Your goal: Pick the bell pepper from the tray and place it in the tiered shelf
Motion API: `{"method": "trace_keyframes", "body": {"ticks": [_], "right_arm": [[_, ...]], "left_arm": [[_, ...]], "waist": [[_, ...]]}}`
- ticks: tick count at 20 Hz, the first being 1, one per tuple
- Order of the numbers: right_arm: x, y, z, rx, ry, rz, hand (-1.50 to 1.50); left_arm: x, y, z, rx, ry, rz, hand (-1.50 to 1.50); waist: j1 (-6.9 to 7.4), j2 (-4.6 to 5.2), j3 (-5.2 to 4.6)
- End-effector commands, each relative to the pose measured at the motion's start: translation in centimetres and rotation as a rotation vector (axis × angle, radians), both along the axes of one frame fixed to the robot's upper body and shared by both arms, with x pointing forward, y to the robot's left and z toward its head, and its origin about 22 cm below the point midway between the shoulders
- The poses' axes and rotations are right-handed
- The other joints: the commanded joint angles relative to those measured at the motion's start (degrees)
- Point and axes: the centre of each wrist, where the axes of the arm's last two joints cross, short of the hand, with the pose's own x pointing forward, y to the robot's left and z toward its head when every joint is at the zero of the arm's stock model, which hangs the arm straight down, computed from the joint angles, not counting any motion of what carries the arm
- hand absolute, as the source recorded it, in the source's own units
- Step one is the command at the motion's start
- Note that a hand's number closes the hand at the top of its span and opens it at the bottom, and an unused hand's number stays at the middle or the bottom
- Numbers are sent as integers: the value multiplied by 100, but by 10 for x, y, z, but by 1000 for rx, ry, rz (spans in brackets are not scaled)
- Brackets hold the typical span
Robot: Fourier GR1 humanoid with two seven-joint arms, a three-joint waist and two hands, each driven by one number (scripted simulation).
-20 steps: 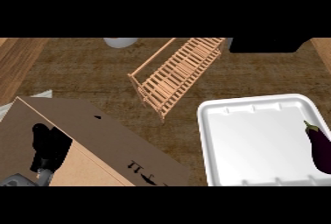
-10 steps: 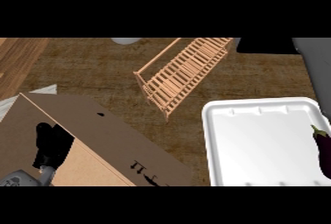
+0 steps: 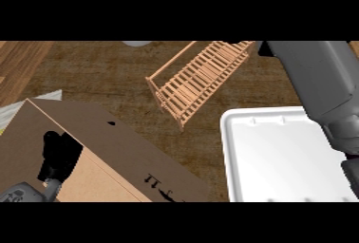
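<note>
At the counter's near edge, left of the white tray [image 3: 280, 156], the robot's left hand [image 3: 60, 156] rests with its black fingers close together, raised in front of a brown cardboard box [image 3: 119, 161]. The box lies well left of the tray, tilted, with dark print on its near side. The tray fills the lower right of the head view, and its visible surface is bare white. The bell pepper cannot be seen; the right forearm [image 3: 319, 80] crosses the tray's right side and hides part of it, and the right hand is out of view. Beyond the tray's far left corner lies the slatted wooden shelf [image 3: 203, 76], set at a slant on the dark wooden counter [image 3: 98, 76].
</note>
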Motion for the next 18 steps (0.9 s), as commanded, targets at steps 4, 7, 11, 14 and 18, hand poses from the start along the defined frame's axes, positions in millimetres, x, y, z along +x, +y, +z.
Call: {"method": "trace_keyframes", "body": {"ticks": [4, 7, 11, 14, 18], "right_arm": [[8, 28, -36, 130, 199, 80, 150], [10, 33, -69, 374, 470, 85, -150], [10, 49, -69, 562, 577, 133, -150], [13, 43, -67, 702, 588, 135, -150], [18, 23, -48, 862, 458, 72, -150]], "left_arm": [[1, -16, -5, 8, -13, -94, 0], [-4, -15, -10, 11, -10, -96, 0], [-2, -18, -12, 14, -6, -87, 0], [-6, -14, -11, 37, -21, -96, 0], [-11, -16, -17, 18, -3, -78, 0]], "waist": [[-6, 151, -313], [-9, 184, -312], [-47, 169, -317], [-34, 146, -314], [-129, 119, -319]]}}
